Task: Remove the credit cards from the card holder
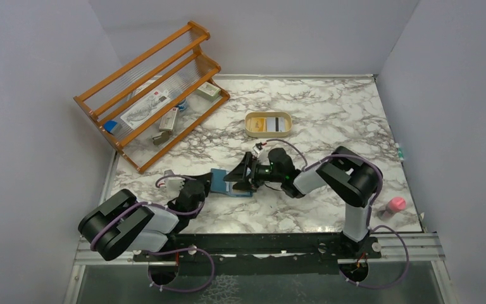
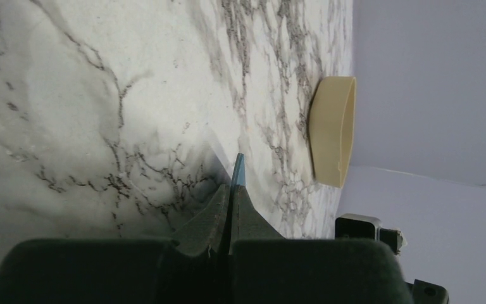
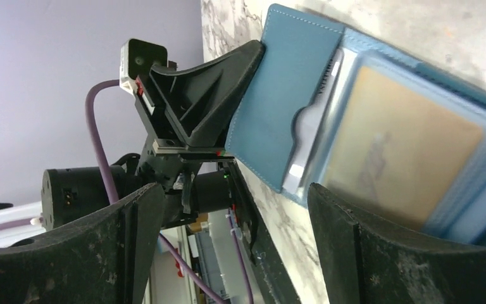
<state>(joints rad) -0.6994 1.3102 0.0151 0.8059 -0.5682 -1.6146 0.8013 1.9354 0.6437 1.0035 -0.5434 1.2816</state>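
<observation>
The teal card holder (image 1: 223, 183) lies open on the marble table between my two grippers. My left gripper (image 1: 204, 185) is shut on its left edge; the left wrist view shows the fingertips (image 2: 231, 190) pinching a thin teal edge (image 2: 238, 170). My right gripper (image 1: 245, 175) is open over the holder's right side. In the right wrist view the open holder (image 3: 291, 95) shows a yellow card (image 3: 405, 158) behind a clear slot and a pale card (image 3: 316, 117) in the teal pocket. The open right gripper (image 3: 234, 215) holds nothing. The cream tray (image 1: 251, 124) holds a yellow card and a dark-striped card (image 1: 272, 125).
A wooden rack (image 1: 144, 60) with white packets stands at the back left. A pink object (image 1: 395, 204) sits at the table's right edge. The cream tray also shows in the left wrist view (image 2: 332, 130). White walls enclose the table.
</observation>
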